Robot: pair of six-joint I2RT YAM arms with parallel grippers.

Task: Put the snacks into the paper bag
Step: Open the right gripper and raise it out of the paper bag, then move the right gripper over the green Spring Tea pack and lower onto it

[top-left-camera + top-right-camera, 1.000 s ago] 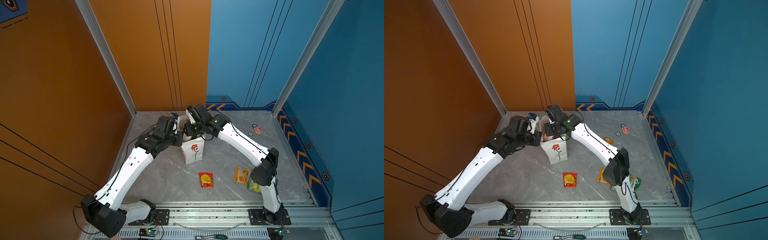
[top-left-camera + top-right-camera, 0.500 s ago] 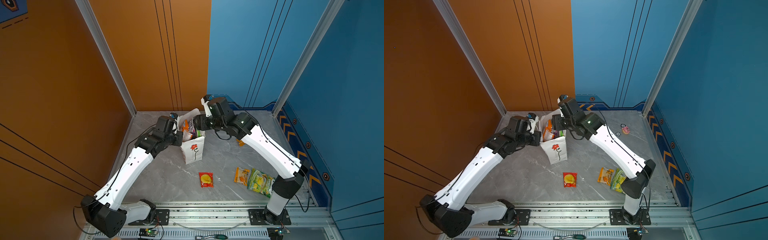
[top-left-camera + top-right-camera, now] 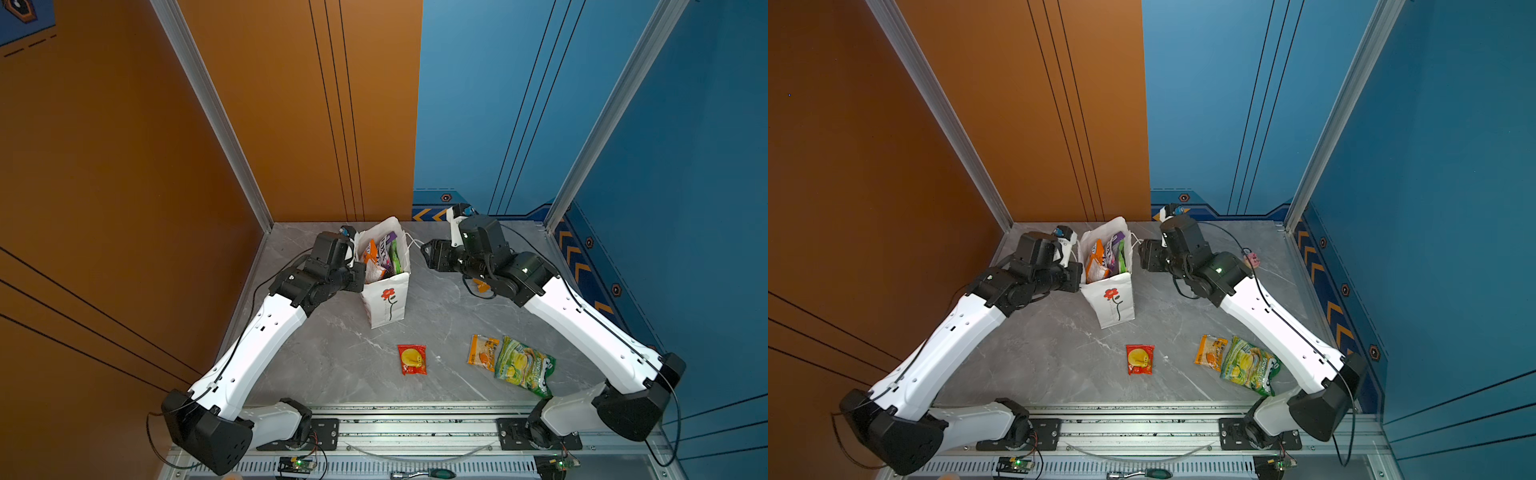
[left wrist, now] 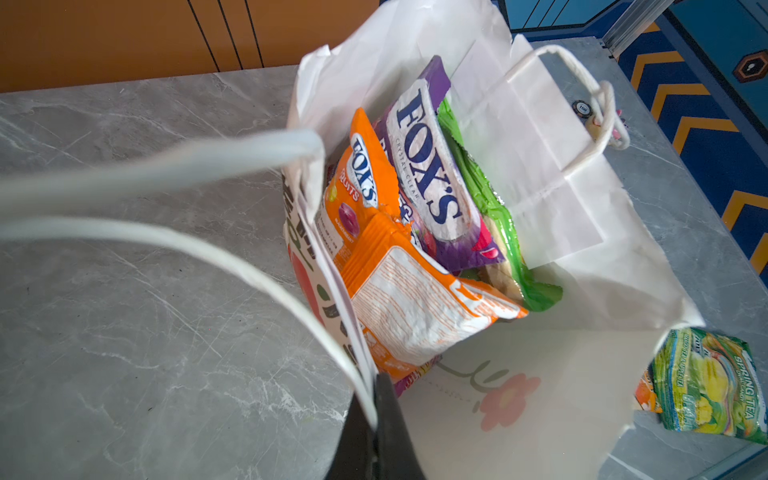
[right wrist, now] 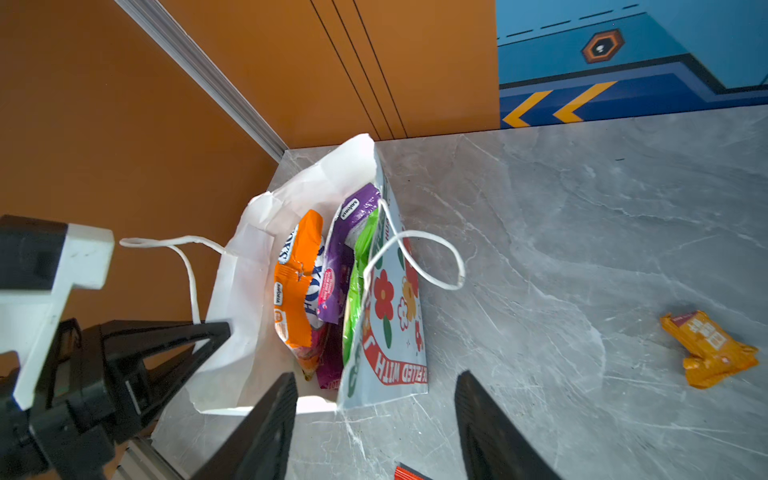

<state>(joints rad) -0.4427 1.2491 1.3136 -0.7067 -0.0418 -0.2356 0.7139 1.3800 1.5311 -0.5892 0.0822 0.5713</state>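
Note:
The white paper bag (image 3: 387, 300) (image 3: 1113, 305) stands upright at the back of the table with its mouth open. Orange Fox's (image 4: 365, 174), purple Fox's (image 4: 428, 166) and green (image 4: 490, 195) snacks stick up inside it. My left gripper (image 4: 376, 409) (image 3: 358, 270) is shut on the bag's left rim beside the cord handle (image 4: 166, 162). My right gripper (image 5: 374, 376) (image 3: 429, 254) hangs open and empty just right of the bag. On the table lie a red packet (image 3: 412, 359), an orange packet (image 3: 482, 351), a green-yellow packet (image 3: 524, 367) and a small orange packet (image 5: 711, 350).
A pink donut-like toy (image 3: 1251, 260) lies at the back right near the blue wall. The orange wall stands close behind and left of the bag. A metal rail (image 3: 415, 428) with a screwdriver (image 3: 432, 473) runs along the table's front edge.
My right gripper has drawn back from over the bag's mouth to its right side and its jaws have widened. The left gripper has stayed on the rim.

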